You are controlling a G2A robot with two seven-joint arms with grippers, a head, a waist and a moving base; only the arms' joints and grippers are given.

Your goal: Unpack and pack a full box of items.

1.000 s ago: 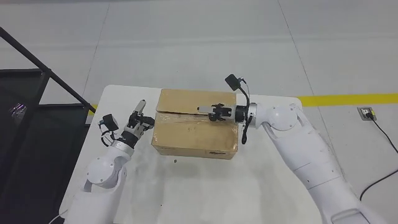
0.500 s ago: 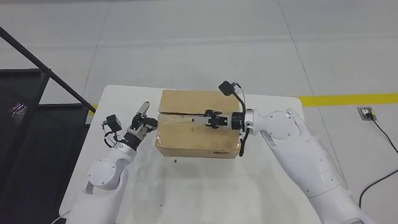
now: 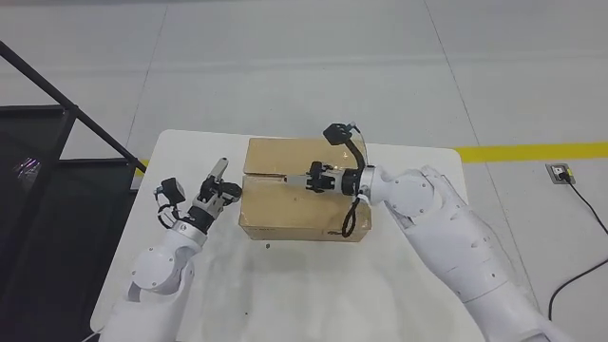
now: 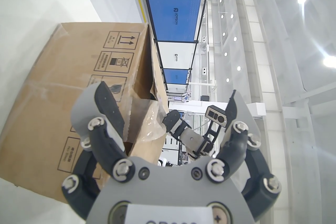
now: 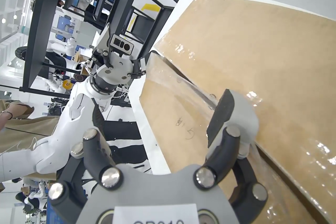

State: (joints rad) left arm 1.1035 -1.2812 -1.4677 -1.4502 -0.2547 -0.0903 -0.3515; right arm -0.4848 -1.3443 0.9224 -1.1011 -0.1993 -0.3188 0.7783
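Observation:
A closed brown cardboard box (image 3: 302, 211) lies in the middle of the white table (image 3: 285, 290), its top seam covered with clear tape. My right gripper (image 3: 306, 179) hovers over the box top (image 5: 236, 51), open, with one fingertip (image 5: 223, 114) resting on the taped seam. My left gripper (image 3: 218, 187) stands open just off the box's left end (image 4: 65, 93), fingers (image 4: 105, 104) apart with nothing between them. Loose, crumpled tape (image 4: 149, 120) hangs at that end's upper corner. The right gripper (image 4: 181, 128) shows beyond the box in the left wrist view.
A black metal frame (image 3: 38, 142) stands beside the table on the left. A small dark speck (image 3: 269, 245) lies on the table in front of the box. Bare tabletop stretches in front of the box.
My right gripper has slid leftward along the box's top seam, toward the left end. The left gripper has barely moved.

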